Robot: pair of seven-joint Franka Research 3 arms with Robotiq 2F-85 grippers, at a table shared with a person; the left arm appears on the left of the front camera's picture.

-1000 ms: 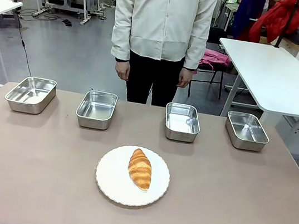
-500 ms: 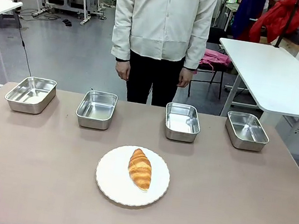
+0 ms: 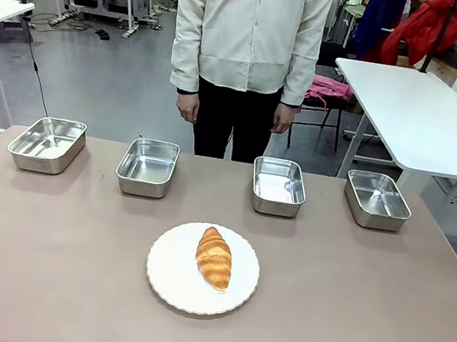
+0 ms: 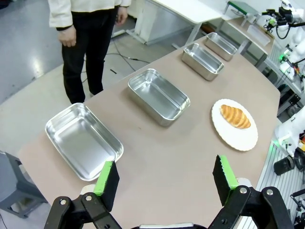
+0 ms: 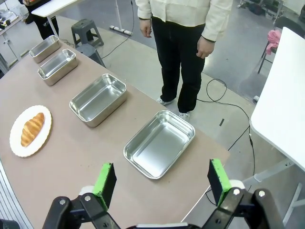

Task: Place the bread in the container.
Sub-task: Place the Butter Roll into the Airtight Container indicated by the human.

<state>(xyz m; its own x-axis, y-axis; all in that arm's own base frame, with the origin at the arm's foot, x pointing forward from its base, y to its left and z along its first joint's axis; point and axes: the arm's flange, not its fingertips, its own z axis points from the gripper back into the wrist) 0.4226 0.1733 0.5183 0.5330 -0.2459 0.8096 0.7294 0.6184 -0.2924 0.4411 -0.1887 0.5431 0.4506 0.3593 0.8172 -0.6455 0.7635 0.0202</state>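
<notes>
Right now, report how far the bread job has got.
Done: nothing. The bread lies on the plate, and all four pans stand empty along the far edge. In hand: nothing. The left fingers and the right fingers are open above the table, holding nothing. Left: grasp the bread, carry it to a pan, release it.
</notes>
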